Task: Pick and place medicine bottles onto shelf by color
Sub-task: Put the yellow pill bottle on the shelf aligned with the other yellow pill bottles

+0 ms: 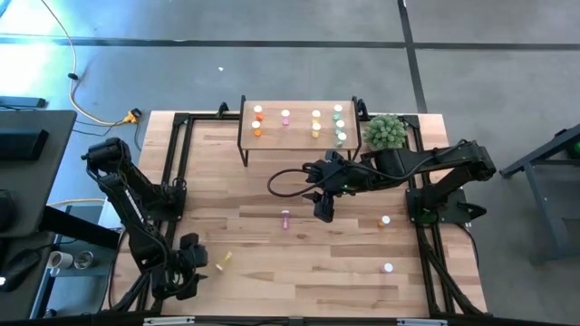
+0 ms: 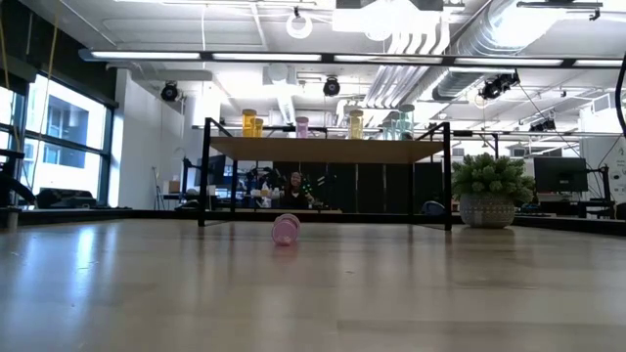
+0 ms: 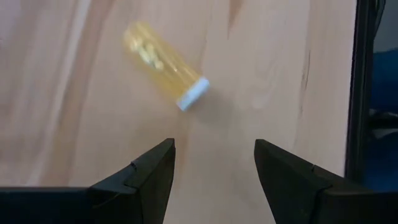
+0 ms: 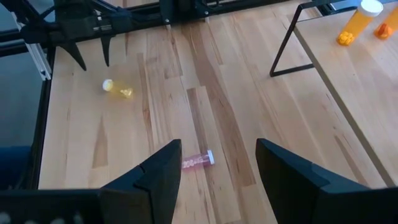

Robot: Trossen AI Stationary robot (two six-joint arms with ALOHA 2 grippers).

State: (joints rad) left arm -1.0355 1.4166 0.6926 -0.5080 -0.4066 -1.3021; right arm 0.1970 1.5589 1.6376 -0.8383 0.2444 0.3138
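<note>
A yellow medicine bottle with a white cap lies on its side on the table near the front left corner. My left gripper hangs open just short of it, touching nothing. A pink bottle lies on its side at mid-table. My right gripper hovers open above it, well clear. The shelf stands on thin black legs at the far edge and carries several upright bottles. Two more bottles stand on the table at the right.
A small green plant in a pot stands to the right of the shelf. A black metal frame runs along the table's edges. Bare wood lies between the pink bottle and the shelf.
</note>
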